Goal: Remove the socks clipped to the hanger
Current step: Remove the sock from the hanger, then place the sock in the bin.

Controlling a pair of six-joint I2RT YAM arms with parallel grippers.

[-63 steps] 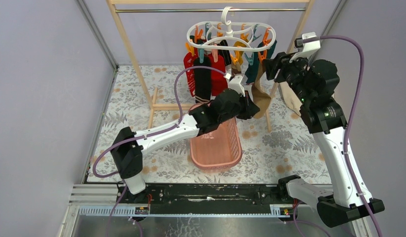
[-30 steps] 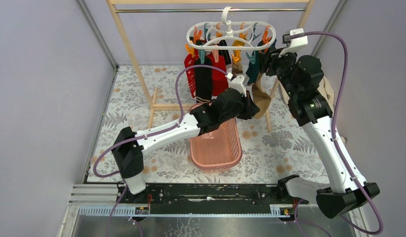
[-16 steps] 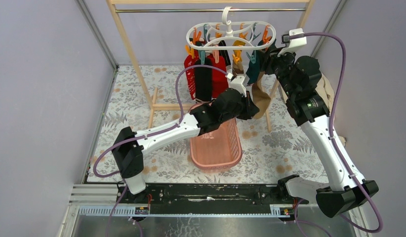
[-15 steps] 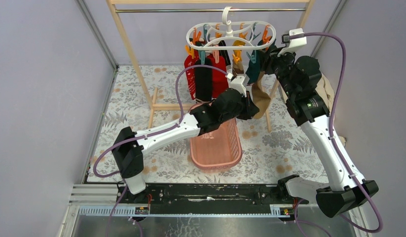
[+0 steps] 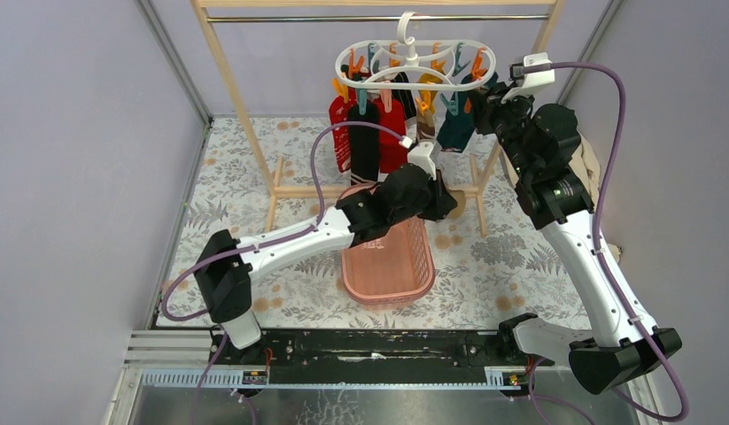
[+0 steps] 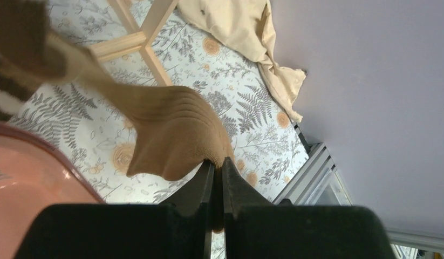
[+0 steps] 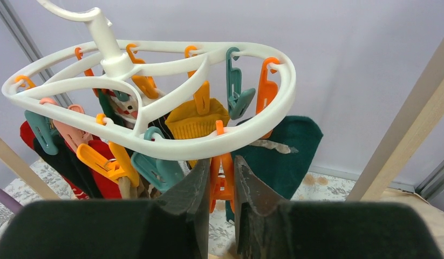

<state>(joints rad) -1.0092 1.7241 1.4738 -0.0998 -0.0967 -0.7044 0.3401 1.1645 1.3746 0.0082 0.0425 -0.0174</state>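
The white hanger hangs from the rack rail with orange and teal clips. Red, black and dark teal socks dangle from it. My left gripper is shut on the olive-brown sock, which hangs free of the hanger above the basket's far edge. In its wrist view the jaws pinch the sock's edge, and a brown-and-white striped sock shows at the left. My right gripper squeezes an orange clip under the hanger rim, beside the teal sock and a mustard sock.
A pink basket sits on the floral mat under my left arm. The tall wooden rack frames the hanger, with a leg just right of my right gripper. A beige cloth lies at the right.
My right gripper has closed on the orange clip. The olive-brown sock has come off the hanger, and my left gripper has dropped slightly toward the basket with it.
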